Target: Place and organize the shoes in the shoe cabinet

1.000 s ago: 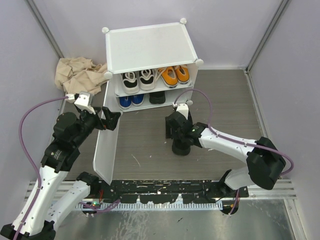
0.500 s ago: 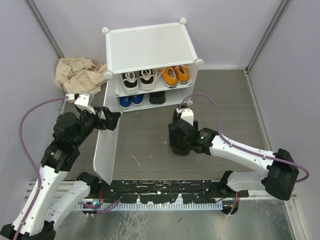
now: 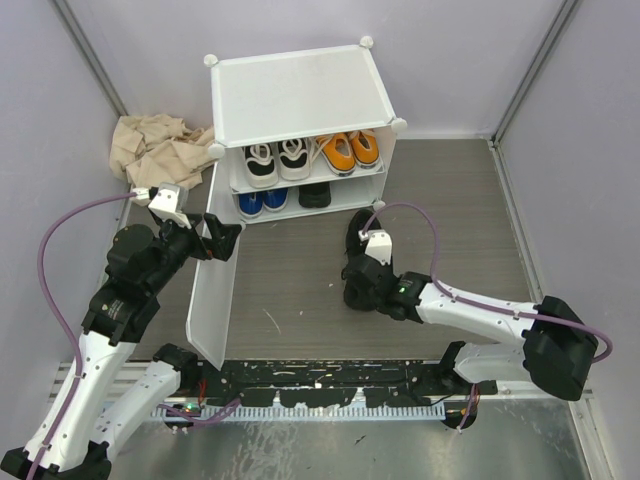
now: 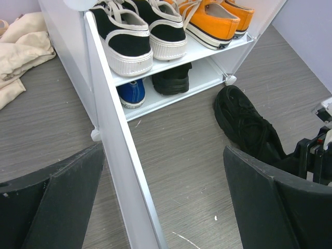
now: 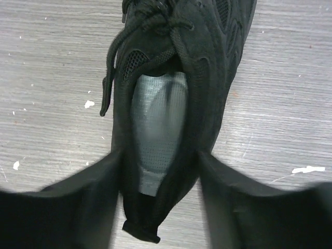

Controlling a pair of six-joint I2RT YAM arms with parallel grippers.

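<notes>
Lying crumpled at the far left, a beige cloth point(image 3: 155, 150) rests on the table point(image 3: 450, 200) beside the shoe cabinet point(image 3: 300, 95). The left gripper point(image 3: 222, 238) stands open, its fingers point(image 4: 72, 181) spread to either side of the swung-out door point(image 3: 212, 300), apart from the panel. Upper shelf: white-and-black pair point(image 3: 277, 160) on the left, orange pair point(image 3: 350, 150) on the right. Lower shelf: blue pair point(image 3: 262, 202), then the shelved black shoe point(image 3: 315, 195). To the right, outside the cabinet, the loose black shoe point(image 4: 244, 122) lies on the table, toe toward the cabinet. The right gripper point(image 5: 160, 155) straddles its heel, fingers against both sides. Whether they clamp it cannot be told.
</notes>
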